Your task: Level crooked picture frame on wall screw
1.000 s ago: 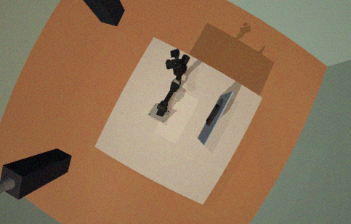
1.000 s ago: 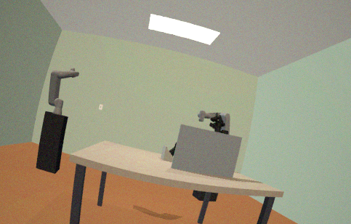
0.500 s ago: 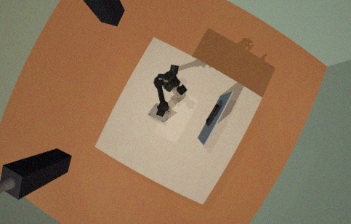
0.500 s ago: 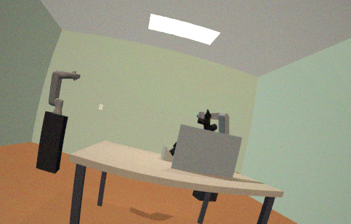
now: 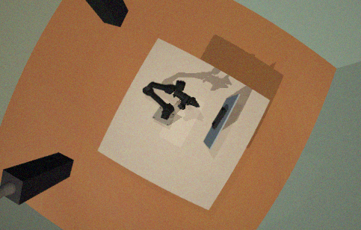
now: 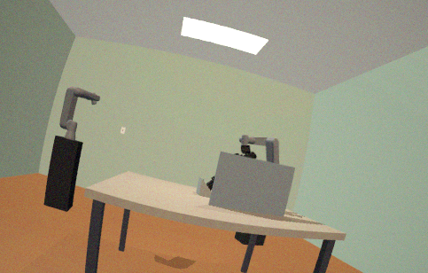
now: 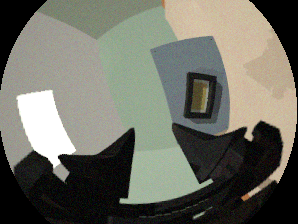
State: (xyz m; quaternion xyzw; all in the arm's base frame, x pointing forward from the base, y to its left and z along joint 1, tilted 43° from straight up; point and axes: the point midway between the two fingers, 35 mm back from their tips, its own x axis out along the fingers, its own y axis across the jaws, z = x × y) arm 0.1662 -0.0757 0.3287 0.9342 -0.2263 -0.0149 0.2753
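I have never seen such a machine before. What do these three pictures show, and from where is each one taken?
The machine is one black robot arm, standing on a pale table. At its end is a gripper with two dark fingers.

The top picture looks down on the table. The exterior picture looks from the side, behind an upright panel, which hides most of the arm. The wrist picture comes from a camera on the arm, so the fingers appear large at the bottom.

The panel stands on the table like a small wall. On its blue side is a dark picture frame. The fingers are apart and hold nothing; the frame is beyond them.
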